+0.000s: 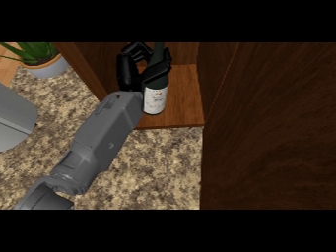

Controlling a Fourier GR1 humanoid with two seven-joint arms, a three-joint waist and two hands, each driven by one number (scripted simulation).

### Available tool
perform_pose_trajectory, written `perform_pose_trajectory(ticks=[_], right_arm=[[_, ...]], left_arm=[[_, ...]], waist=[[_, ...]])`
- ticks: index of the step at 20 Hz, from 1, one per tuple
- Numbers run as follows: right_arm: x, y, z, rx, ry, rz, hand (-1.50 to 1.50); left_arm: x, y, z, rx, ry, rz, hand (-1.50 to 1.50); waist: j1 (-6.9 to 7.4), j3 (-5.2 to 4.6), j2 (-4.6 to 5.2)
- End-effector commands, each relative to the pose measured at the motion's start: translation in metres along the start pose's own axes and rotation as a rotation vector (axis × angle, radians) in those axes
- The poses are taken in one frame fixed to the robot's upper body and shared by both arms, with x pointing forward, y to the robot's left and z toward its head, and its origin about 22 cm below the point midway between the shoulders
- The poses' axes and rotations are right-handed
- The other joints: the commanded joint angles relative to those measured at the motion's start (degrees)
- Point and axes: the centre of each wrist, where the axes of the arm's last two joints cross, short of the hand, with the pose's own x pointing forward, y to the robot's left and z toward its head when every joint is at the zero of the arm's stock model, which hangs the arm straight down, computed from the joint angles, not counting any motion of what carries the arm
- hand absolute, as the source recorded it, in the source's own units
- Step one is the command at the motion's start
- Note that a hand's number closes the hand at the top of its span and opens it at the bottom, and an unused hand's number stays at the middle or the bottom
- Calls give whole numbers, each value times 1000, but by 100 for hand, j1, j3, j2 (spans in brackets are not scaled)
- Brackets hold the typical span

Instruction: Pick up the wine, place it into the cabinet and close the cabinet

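Left robot hand (132,66) curled round the wine (154,93) at twelve o'clock, inside the cabinet (185,106); glass looks heavy, slippery, breakable, so grip mid-body.

One grey forearm stretched up and forward, black hand (132,69) with fingers (156,66) curled.

A speckled granite counter (156,162) is filling the lower left, bearing a potted plant (43,61) at eleven o'clock and a grey object (3,118) at nine o'clock. The wooden cabinet shelf (185,106) at twelve o'clock is carrying the upright wine bottle (154,96).
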Motion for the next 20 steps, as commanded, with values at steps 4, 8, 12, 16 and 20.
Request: perform_pose_trajectory(ticks=[4, 8, 12, 16, 20], right_arm=[[15, 11, 18, 23, -47, -31, -150], [10, 4, 22, 17, -36, -11, -150], [18, 6, 16, 24, -32, -8, -150], [16, 16, 13, 22, -55, -29, -150], [12, 1, 7, 28, -49, -7, -150]], left_arm=[[-3, 20, -11, 38, 20, 35, 150], [-7, 4, 0, 35, 50, 10, 150], [-28, 25, 13, 30, 35, -22, 150], [-21, 13, 9, 53, 47, -88, -150], [-23, 17, 8, 47, 33, -117, -150]], waist=[[-5, -14, 33], [61, -10, 3], [22, -15, 28], [-77, -17, 54], [-47, -13, 65]])
